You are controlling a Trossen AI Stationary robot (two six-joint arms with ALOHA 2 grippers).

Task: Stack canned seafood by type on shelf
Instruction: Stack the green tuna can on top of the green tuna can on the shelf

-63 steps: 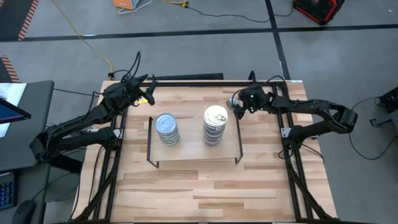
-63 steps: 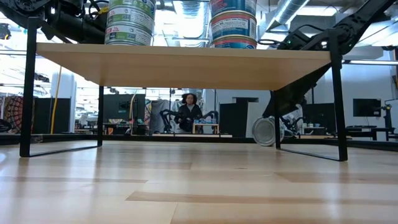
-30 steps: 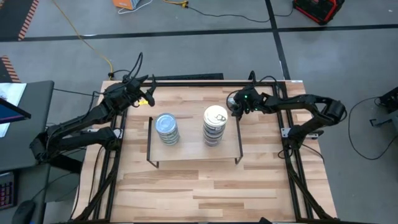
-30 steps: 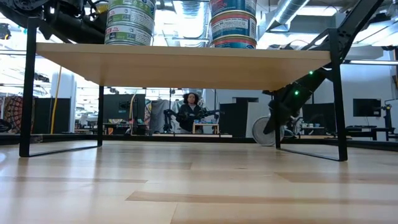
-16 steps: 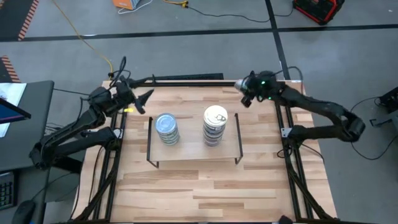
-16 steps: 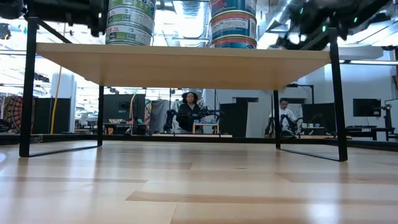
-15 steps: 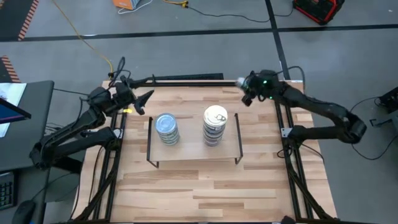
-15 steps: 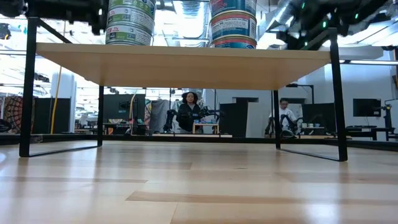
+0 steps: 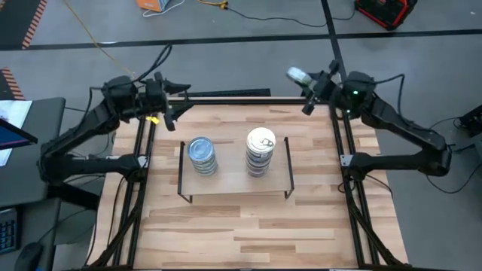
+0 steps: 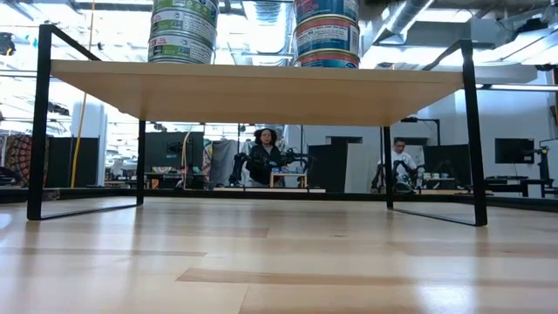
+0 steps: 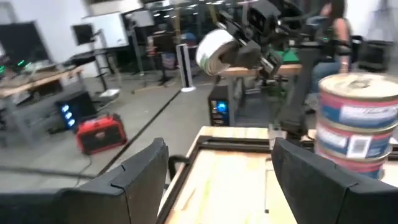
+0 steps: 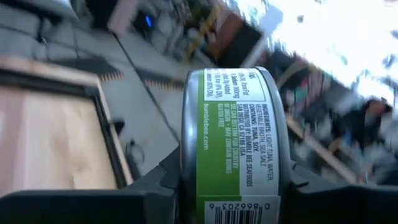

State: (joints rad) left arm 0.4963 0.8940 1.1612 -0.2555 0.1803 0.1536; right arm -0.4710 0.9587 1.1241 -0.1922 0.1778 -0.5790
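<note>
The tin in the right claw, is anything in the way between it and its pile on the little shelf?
Nothing visible. The right claw holds the tin on its side above the table's far edge. The silver-topped stack stands on the shelf with open space above and around it, and the left claw is moving at the far left.

The low shelf [image 9: 233, 181] has a pale, smooth matt wooden top on thin black metal wire legs, the larger table [image 9: 248, 233] is light wood planking in a black metal frame, and the held green-labelled tin [image 12: 235, 146] wears glossy printed paper.
</note>
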